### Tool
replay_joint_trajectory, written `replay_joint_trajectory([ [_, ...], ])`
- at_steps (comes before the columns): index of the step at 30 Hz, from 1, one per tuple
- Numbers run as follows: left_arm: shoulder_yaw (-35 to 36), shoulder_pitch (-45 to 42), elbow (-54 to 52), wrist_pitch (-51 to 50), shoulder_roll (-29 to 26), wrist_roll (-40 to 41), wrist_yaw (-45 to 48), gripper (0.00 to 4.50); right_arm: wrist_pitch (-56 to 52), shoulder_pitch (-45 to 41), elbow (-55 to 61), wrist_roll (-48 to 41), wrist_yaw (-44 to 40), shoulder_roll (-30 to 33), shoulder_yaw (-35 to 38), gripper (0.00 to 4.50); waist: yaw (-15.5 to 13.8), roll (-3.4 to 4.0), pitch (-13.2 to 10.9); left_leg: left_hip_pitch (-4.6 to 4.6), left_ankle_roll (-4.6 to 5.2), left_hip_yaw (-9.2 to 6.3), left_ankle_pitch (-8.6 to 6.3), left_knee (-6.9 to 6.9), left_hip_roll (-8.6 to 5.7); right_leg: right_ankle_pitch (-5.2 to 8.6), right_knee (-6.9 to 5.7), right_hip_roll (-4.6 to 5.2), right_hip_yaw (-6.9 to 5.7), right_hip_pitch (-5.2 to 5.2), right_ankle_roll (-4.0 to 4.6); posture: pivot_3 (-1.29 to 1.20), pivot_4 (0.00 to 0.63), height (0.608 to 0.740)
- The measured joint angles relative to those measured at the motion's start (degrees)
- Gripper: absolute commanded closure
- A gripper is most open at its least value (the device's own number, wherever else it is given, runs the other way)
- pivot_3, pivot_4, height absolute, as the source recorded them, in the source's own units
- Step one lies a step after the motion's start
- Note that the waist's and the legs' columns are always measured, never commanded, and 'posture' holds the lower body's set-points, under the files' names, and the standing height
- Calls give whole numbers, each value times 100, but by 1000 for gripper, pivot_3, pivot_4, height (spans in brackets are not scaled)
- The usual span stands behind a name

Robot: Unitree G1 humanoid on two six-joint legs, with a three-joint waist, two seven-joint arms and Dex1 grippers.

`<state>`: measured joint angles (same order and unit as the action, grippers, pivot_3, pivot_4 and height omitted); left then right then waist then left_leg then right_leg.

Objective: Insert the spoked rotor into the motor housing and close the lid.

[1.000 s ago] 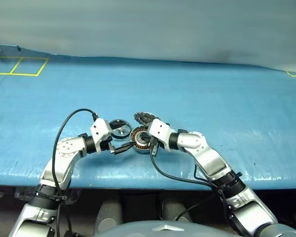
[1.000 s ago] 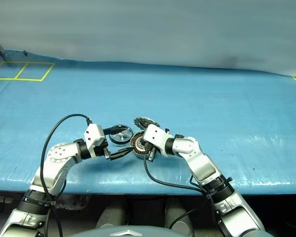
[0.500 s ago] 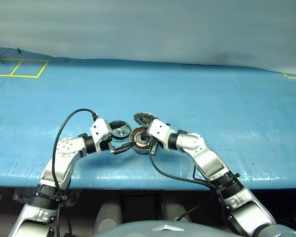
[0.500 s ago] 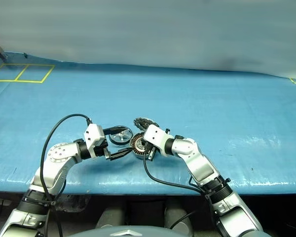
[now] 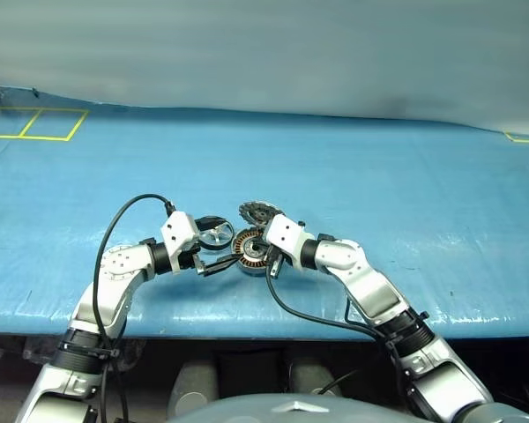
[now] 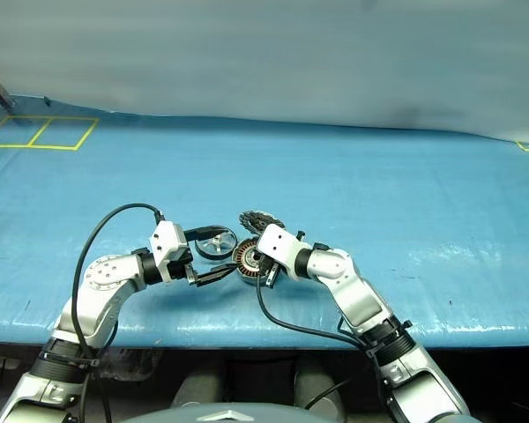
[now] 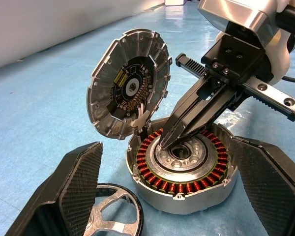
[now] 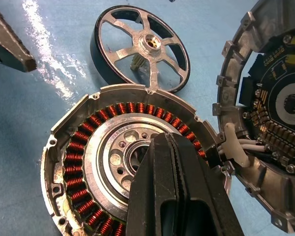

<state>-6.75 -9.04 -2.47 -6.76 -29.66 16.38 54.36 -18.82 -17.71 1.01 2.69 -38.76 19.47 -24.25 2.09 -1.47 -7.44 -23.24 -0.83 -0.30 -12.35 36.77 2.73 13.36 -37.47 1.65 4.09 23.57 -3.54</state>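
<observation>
The motor housing [image 7: 181, 169] is sitting near the front edge of the blue table [image 5: 379, 176], copper windings showing. Its lid [image 7: 129, 96] is standing tilted open at the far side, joined by white wires. The right gripper [image 7: 168, 139] is reaching in from the right, fingers pressed together, tips resting in the housing's silver hub. The left gripper [image 5: 213, 249] is waiting wide open, holding nothing, one finger on each side of the spoked rotor [image 8: 139, 48], which is lying on the table just left of the housing.
</observation>
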Motion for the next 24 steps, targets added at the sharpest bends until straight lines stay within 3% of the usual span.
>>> replay_joint_trajectory([
  [10,0,-55,0,1,-1,0,39,0,-48,280,316,-146,-26,-4,154,4468,-8,4,-3,-2,5,7,-2,-83,-1,2,63,-6,-5,-2,7,0,150,740],
  [24,7,-58,0,4,-6,-1,39,0,-231,533,729,-105,-1,181,89,4468,-8,3,-5,4,4,5,-4,-80,2,5,68,-11,-6,-4,5,0,150,740],
])
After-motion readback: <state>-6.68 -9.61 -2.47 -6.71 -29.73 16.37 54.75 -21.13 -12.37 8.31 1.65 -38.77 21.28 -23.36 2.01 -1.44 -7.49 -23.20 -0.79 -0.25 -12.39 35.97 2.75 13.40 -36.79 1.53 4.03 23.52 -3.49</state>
